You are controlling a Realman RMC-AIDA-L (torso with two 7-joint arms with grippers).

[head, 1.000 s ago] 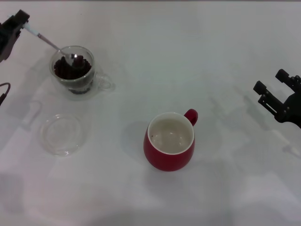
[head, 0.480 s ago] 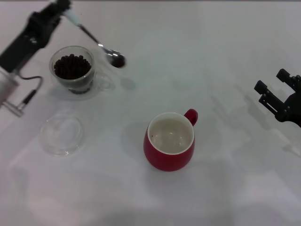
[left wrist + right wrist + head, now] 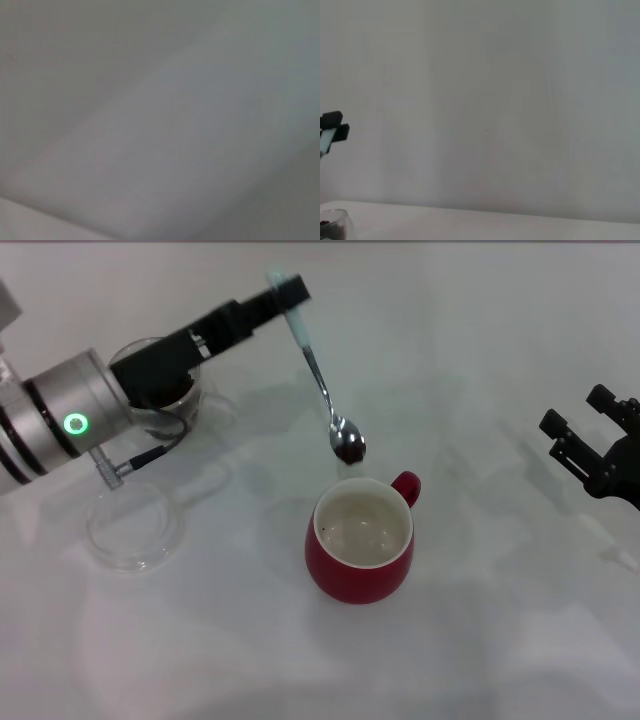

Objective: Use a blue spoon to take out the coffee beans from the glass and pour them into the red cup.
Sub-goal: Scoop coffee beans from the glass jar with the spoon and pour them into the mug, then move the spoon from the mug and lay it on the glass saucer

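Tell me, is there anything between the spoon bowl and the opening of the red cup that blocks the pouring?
Nothing visible blocks it. The left gripper holds the blue spoon by its handle, bowl hanging down just beyond the far rim of the red cup, whose mouth is open and uncovered. The right gripper is parked far off to the right.

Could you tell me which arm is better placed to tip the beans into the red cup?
Left. The left gripper holds the blue spoon just beyond the red cup; the right gripper is parked far off.
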